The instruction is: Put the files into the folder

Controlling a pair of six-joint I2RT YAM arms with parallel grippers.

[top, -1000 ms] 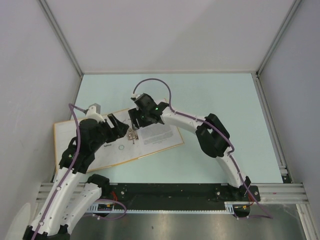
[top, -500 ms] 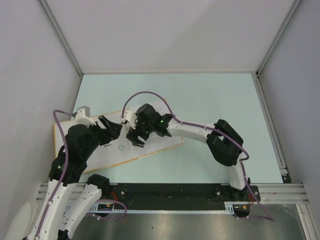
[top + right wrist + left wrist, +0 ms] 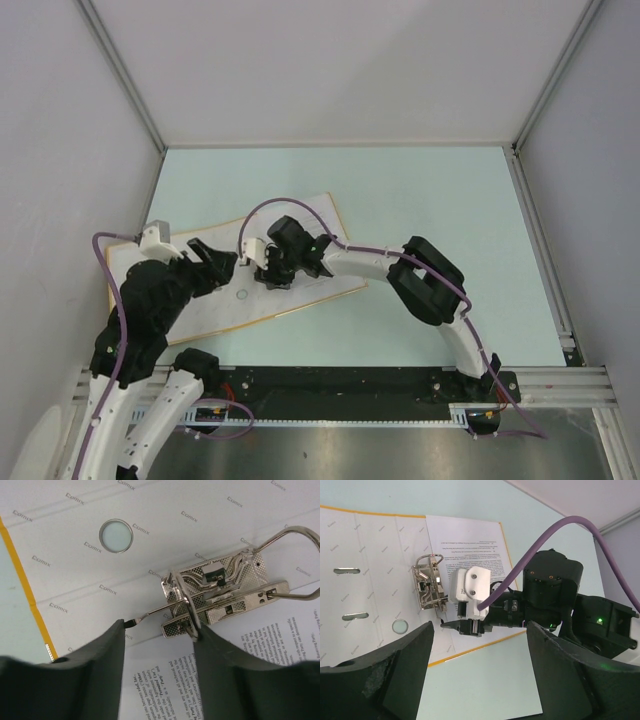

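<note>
files (image 3: 465, 540): white printed sheets, flat on the right leaf of the folder, one edge up against the ring mechanism; whether the rings pass through them I cannot tell.
folder (image 3: 370, 545): spread wide open, cream inside up, at the near left of the surface; lying so, it leaves the rings reachable from above.
ring mechanism (image 3: 220, 595): on the spine strip; the lever (image 3: 150, 615) runs out to its near end, black tip showing.
right hand (image 3: 160, 630): low over that near end, jaws part-way apart, lever tip at one finger, the near ring (image 3: 186, 607) just beside the other; nothing plainly clamped. Probably set there to work the lever.
left hand (image 3: 213, 258): jaws wide, empty, above the left leaf, near the right hand but apart from the metal; seemingly standing clear.
surface (image 3: 430, 200): pale green, carrying the folder.
change over the last second: left hand has drawn back leftward from the mechanism; right hand has swung lower across it; the right leaf now reaches farther up the surface, shifted or lifted, unclear which.
</note>
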